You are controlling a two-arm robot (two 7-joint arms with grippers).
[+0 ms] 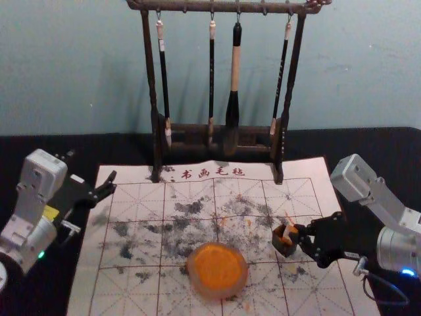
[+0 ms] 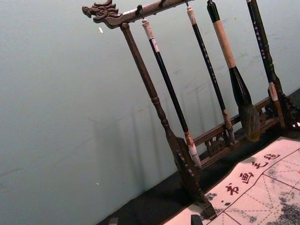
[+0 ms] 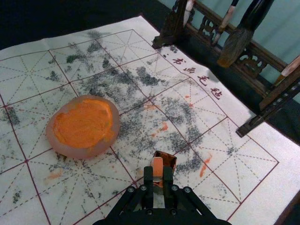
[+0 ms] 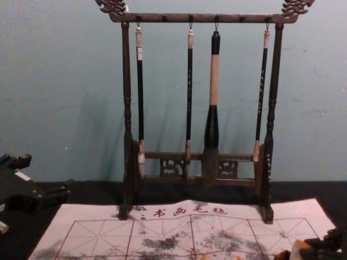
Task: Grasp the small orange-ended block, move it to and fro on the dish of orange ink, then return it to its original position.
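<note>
Right gripper (image 1: 301,233) pinches block (image 3: 157,165); left (image 1: 93,166) hovers by mat (image 1: 84,289)

The silver-grey metal left arm (image 1: 33,204) bore a yellow label (image 1: 50,212) and green light (image 1: 41,254); the matching right arm (image 1: 389,219), a blue light (image 1: 408,272) and thin cable (image 1: 388,303). Round grey screws (image 3: 174,187) studded the black right gripper (image 1: 298,236).

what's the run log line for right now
right gripper: closed on orange-ended block, at brown pot | ink dish: on mat, apart from pot | left gripper: open, near mat's left edge
</note>
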